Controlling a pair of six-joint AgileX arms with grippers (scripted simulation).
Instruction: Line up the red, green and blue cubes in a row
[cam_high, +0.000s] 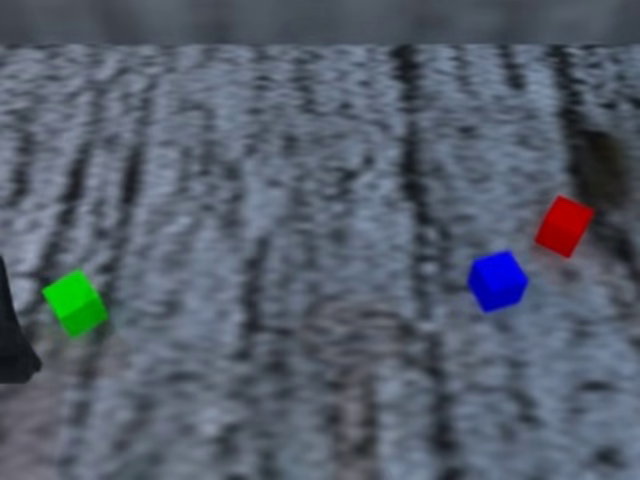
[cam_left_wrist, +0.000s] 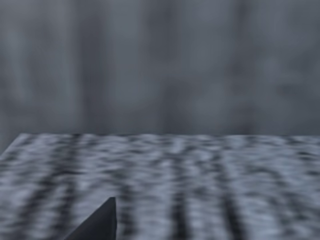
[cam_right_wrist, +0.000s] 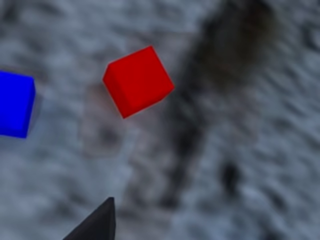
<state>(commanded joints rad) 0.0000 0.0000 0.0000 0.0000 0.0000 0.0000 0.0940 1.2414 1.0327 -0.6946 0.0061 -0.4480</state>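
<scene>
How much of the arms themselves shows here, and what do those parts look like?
Very little. A black, angular part of the left arm pokes in at the top view's left edge. Each wrist view shows one dark grey pointed finger tip, plain and matte. No cables or markings are visible.

My left arm (cam_high: 12, 340) shows in the top view only as a dark shape at the table's left edge, and its wrist view catches just one dark fingertip (cam_left_wrist: 97, 225) of the gripper, so the spread of the fingers cannot be read. My right arm does not appear in the top view at all; its wrist camera looks down on the table and shows a single dark fingertip (cam_right_wrist: 95, 225) of its own gripper, with nothing between or touching it.
</scene>
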